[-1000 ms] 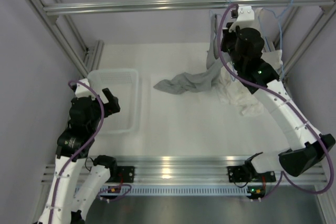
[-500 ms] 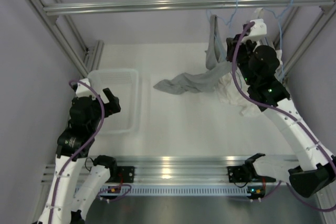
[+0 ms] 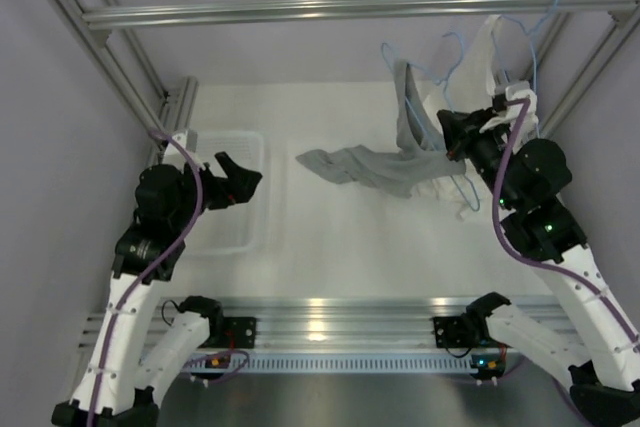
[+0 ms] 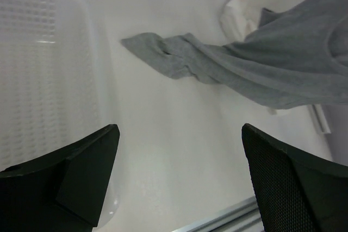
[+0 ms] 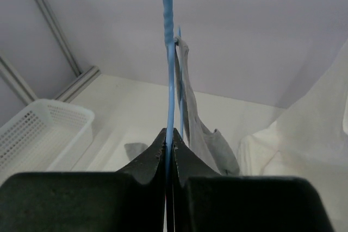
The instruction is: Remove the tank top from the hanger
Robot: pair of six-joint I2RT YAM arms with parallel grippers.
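**Jaws shut on the hanger wire, tank top trailing off toward the open pair**

Right jaws are pinched closed on the thin blue wire of the hanger [image 5: 169, 42], which rises straight up out of the pinch, edge-on in the wrist view. Just beyond and above that pinch, the tank top [image 3: 370, 165] hangs from the wire by what looks like one strap. From there the grey cloth drops below the jaws and runs away to their left, its far end lying on the bench [image 3: 340, 247].

Left jaws stand wide open, holding nothing, above the right-hand rim of the basket [image 3: 215, 147]. The cloth's loose end lies ahead of them, roughly on their centre line but well apart, and its length stretches off to their right and upward toward the other arm.

So the long axis runs from one pair of jaws to the other, and the left pair is the nearer to the free end. Judging by this, a pull along that line, away from the right jaws, would slide the strap off the wire. The white garment [image 3: 487, 47] beside the pinch could get dragged along too.
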